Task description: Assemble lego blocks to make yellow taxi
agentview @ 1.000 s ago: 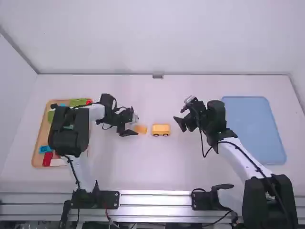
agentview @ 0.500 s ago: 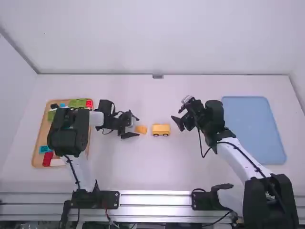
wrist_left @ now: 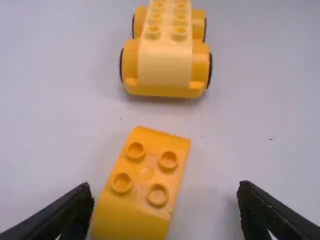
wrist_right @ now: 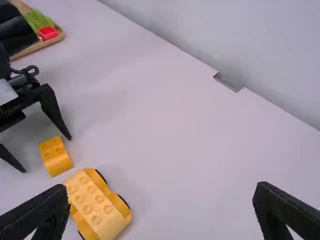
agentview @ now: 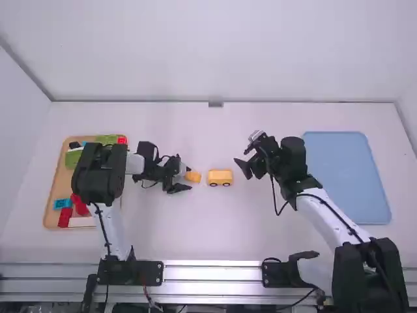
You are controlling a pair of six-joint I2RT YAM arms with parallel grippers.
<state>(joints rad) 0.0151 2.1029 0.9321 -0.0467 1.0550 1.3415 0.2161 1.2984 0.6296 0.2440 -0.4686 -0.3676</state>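
1. One wheeled yellow base (agentview: 220,177), studs up, standing at about the middle of the table (agentview: 208,228), its long side in line with the near edge.
2. One yellow block (agentview: 193,177), rounded, studs up, just beside the base on the side toward the table's left edge, apart from it and set at a slant.
3. One left gripper (agentview: 186,178), low at the block; fingers spread wide, nothing gripped, the block between them and nearer to one.
4. One right gripper (agentview: 241,156), near the base on its right-edge side and a little toward the far edge; fingers wide apart, nothing held.
5. One wooden tray (agentview: 55,182), by the table's left edge, partly hidden under the left arm. Contents: green (agentview: 73,158), red (agentview: 64,217) and blue (agentview: 62,203) blocks, among others.
6. One blue tray (agentview: 345,176), toward the table's right edge, beyond the right arm.
7. One small metal piece (agentview: 215,104), at the middle of the far edge.
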